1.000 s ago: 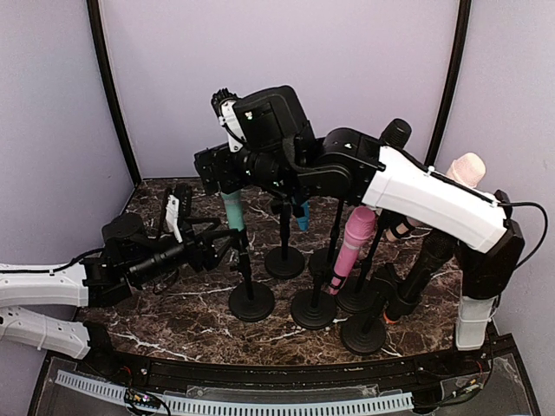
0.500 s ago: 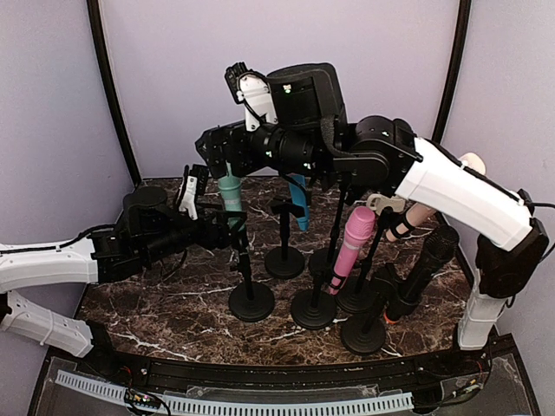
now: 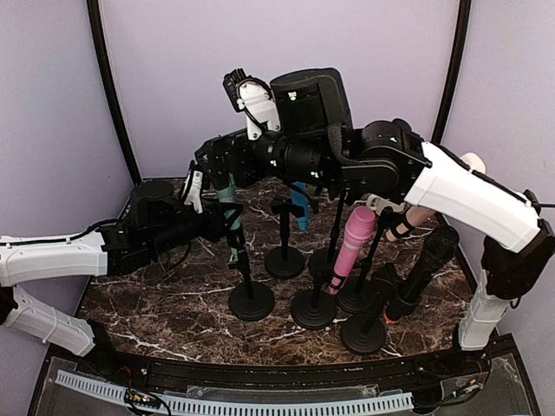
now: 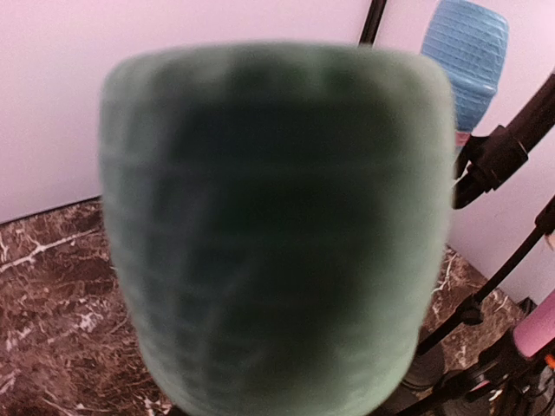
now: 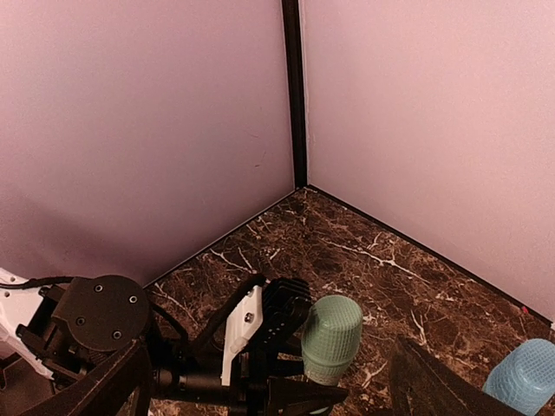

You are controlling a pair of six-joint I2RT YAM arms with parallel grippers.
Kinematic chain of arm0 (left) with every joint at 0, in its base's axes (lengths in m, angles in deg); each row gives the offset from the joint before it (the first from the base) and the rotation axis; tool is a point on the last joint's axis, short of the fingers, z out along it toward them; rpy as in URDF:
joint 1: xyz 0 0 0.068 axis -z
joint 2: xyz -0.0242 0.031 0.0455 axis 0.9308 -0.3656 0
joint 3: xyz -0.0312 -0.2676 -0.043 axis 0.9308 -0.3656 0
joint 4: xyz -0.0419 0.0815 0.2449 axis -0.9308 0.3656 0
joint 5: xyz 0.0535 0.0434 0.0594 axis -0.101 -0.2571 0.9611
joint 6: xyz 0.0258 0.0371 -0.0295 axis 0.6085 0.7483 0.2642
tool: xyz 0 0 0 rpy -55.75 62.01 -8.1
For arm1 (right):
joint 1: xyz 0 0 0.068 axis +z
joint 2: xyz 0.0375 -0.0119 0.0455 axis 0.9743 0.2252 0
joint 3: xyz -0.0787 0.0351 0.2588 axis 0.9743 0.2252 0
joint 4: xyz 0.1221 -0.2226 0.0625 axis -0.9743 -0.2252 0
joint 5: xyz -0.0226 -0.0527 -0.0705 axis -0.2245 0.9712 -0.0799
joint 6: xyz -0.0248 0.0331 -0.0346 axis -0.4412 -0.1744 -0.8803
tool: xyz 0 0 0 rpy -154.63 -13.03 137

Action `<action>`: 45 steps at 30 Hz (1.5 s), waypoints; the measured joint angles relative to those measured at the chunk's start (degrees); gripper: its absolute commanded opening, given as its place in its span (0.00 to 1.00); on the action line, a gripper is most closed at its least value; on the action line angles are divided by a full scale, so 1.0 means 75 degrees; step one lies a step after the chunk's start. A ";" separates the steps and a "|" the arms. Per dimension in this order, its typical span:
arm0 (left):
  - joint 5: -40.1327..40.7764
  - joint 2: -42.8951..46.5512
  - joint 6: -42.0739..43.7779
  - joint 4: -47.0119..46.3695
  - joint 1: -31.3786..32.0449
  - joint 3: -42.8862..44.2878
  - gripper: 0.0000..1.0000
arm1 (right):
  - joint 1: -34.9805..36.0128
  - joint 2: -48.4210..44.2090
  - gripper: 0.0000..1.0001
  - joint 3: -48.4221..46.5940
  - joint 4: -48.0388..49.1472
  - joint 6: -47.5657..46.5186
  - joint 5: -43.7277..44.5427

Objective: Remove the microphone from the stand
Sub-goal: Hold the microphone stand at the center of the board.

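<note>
Left gripper (image 3: 224,218) is sitting at the green microphone (image 5: 332,336), grip impossible to tell; right gripper (image 3: 208,163) is hovering above it, jaws wide apart

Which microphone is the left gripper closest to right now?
The green microphone, the leftmost one. The left gripper is right at it and its head fills the left wrist view; the blue microphone and pink microphone stand further right.

Top overlooks everything; wrists share the green microphone (image 4: 277,234) — left close, right above.
</note>
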 measured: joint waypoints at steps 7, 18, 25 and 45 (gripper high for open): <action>-0.0329 0.0012 0.0207 -0.0055 -0.0041 -0.0003 0.05 | 0.0280 -0.0498 0.94 0.0187 -0.0047 0.0085 0.0015; -0.0251 0.0609 0.0291 0.0105 -0.0041 -0.0073 0.00 | 0.1597 -0.0784 0.91 0.0985 -0.0079 0.0638 0.1411; 0.0044 0.1014 0.0210 0.0329 -0.0044 -0.0213 0.00 | 0.1853 -0.0140 0.90 0.1314 -0.0414 0.1582 0.2087; -0.0353 0.1008 0.0303 -0.0321 -0.0038 -0.0933 0.00 | 0.0968 0.0484 0.70 0.2751 -0.0114 0.3346 0.1533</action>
